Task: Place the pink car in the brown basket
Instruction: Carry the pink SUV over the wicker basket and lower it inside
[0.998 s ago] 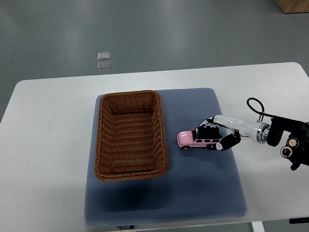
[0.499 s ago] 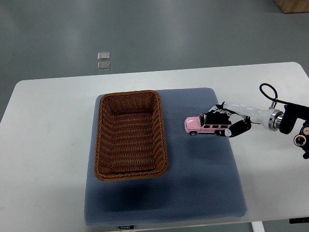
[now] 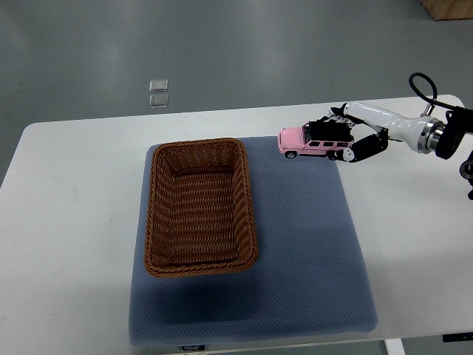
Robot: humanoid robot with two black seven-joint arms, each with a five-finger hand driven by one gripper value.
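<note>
Tabletop (image 3: 74, 185) in white stretched across the scene, and a blue-grey mat (image 3: 310, 244) lay across its middle. On the mat's left part sat the brown basket (image 3: 199, 206), a rectangular wicker one with nothing showing inside it; it stood down and to the left of the hand, well apart from it. Two small clear squares (image 3: 158, 93) lay on the grey floor beyond the table's far edge, far off to the hand's left. The pink car (image 3: 310, 143) was held in the air over the mat's far right corner, side-on and roughly level, its nose pointing left toward the basket's side of the scene and its rear end in the hand. The right hand's dark fingers (image 3: 362, 148) were curled around the car's roof and back end, clasping it. The white forearm (image 3: 384, 120) ran from the hand toward the picture's right edge, with a black cable loop (image 3: 421, 83) above the wrist
</note>
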